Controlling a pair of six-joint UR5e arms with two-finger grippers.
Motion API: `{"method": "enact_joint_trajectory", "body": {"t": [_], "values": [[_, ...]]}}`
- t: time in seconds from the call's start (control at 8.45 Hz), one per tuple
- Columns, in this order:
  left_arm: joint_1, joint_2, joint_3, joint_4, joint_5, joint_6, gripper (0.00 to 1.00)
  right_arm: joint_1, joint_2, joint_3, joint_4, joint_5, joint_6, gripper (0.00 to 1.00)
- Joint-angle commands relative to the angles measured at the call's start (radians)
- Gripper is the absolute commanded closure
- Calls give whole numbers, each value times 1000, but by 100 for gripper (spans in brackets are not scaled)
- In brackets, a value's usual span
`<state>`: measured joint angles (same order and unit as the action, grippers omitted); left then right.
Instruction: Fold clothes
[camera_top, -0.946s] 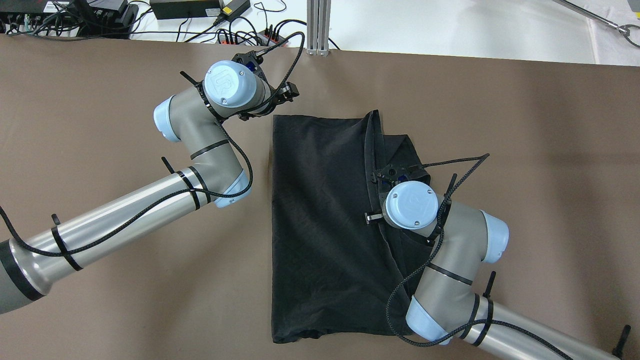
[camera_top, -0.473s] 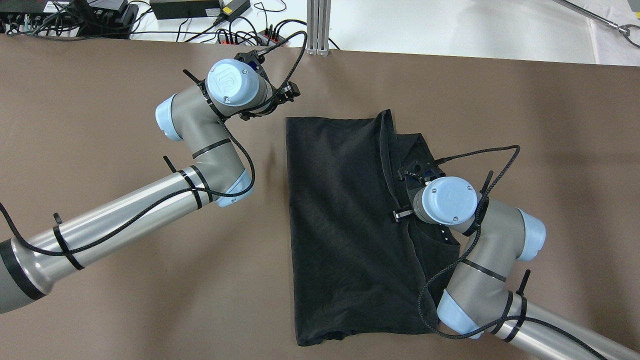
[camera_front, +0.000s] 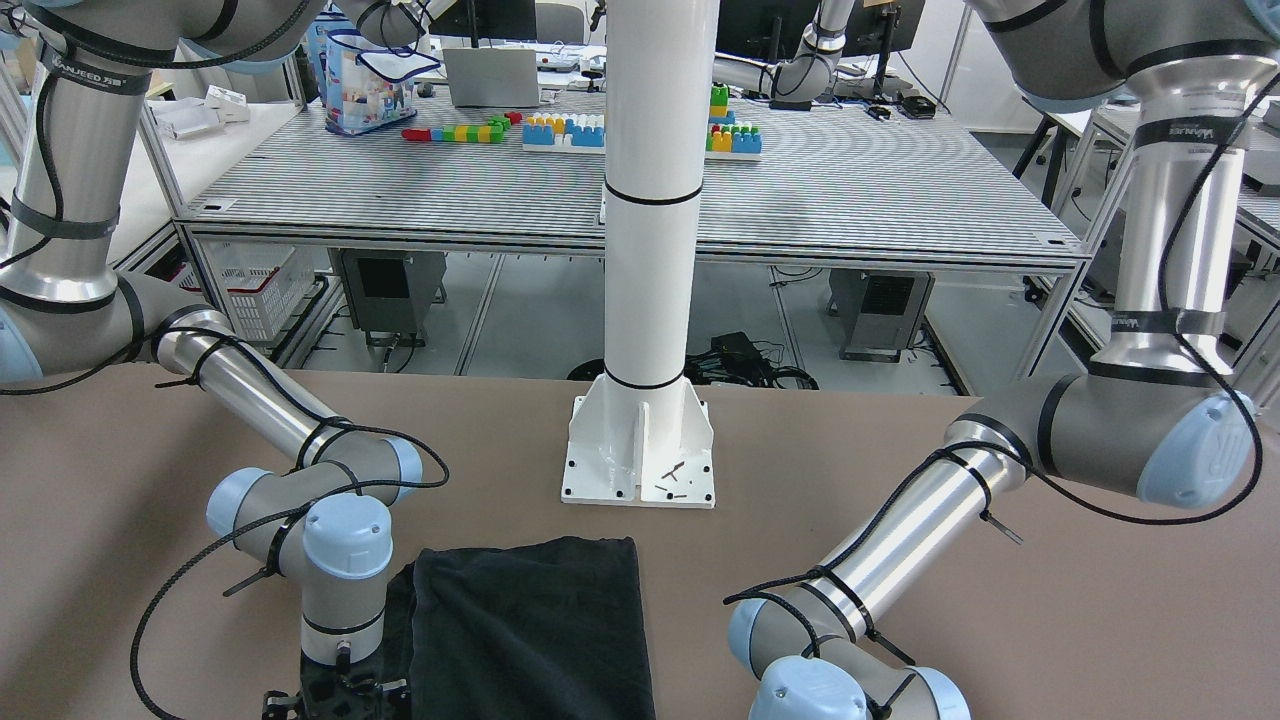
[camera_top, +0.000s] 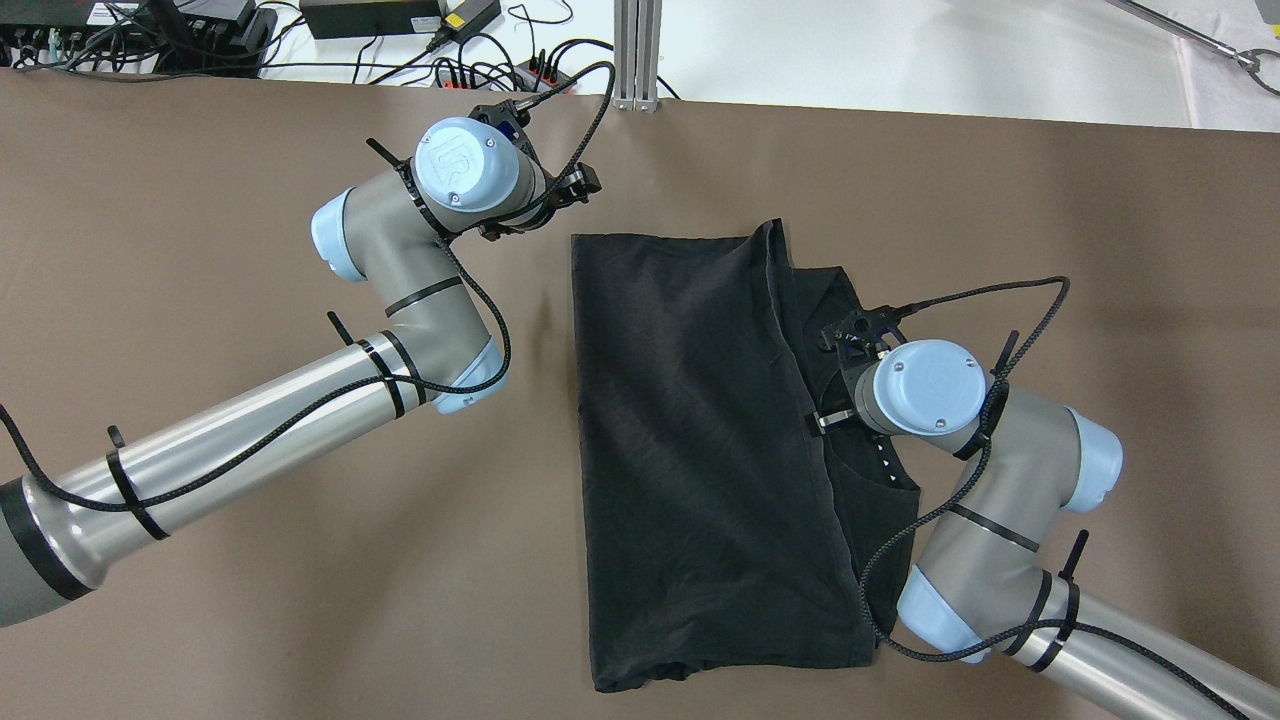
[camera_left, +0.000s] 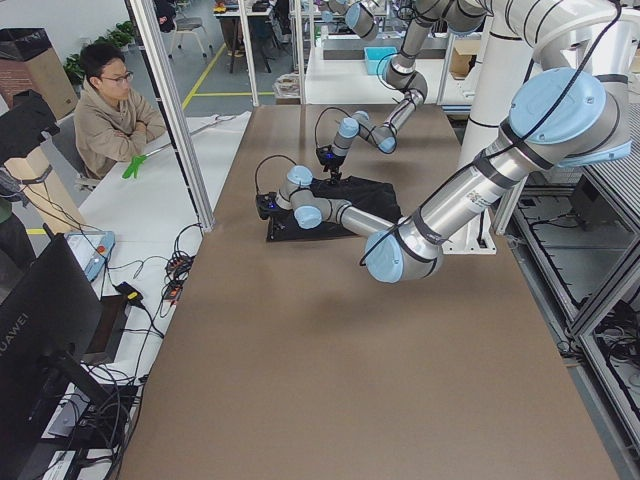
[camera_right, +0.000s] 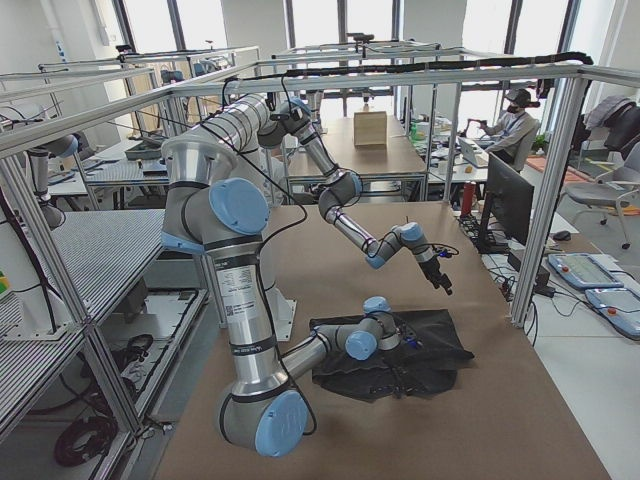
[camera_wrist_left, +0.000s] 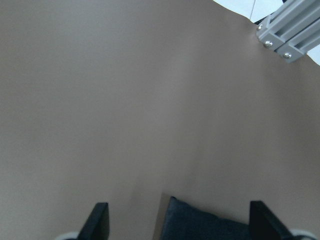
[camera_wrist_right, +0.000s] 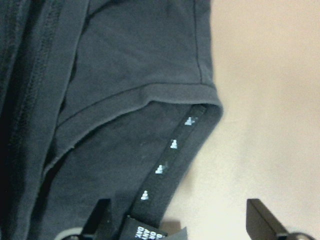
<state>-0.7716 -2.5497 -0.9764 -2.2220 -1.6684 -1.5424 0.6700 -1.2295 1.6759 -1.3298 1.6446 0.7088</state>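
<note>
1. Right arm has slid further out to its own side since the earlier overhead shots, and the shirt (camera_top: 690, 440) got dragged a bit that way with it. Left arm barely moved.
2. Shirt lies flat on the table (camera_top: 200, 600) between the arms, half folded. One panel is laid over and a sleeve pokes out under the right wrist.
3. Right gripper (camera_wrist_right: 180, 220) hangs over the sleeve and neck tape w/ fingers spread, gripping nothing.
4. Left gripper (camera_wrist_left: 181, 222) is also wide apart and empty, over bare table just off the shirt's far corner.
5. Next, I reckon: fold the sleeve side in. I'd drop straight down, pinch the sleeve hem only, lift low and carry it across slowly.
6. If the cloth slides again, I'd pin the far corner w/ the left.
</note>
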Motion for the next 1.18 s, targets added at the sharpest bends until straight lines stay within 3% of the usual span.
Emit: {"method": "enact_joint_trajectory", "body": {"t": [0.0, 0.12, 0.24, 0.47, 0.83, 1.06], "values": [[0, 6, -45, 59, 1, -1, 0, 43, 34, -4, -12, 62, -28, 5], [-1, 8, -54, 67, -1, -1, 0, 45, 130, -7, -125, 63, -11, 5], [-1, 8, -56, 67, -1, -1, 0, 43, 178, -22, -165, 61, 30, 5], [-5, 9, -56, 67, -8, 1, 0, 43, 293, -150, -161, 61, 118, 5], [-15, 11, -71, 68, -25, 2, 0, 62, 317, -307, -1, 58, 109, 5], [-24, 11, -71, 68, -33, 2, 0, 112, 305, -347, 21, 60, 13, 5]]}}
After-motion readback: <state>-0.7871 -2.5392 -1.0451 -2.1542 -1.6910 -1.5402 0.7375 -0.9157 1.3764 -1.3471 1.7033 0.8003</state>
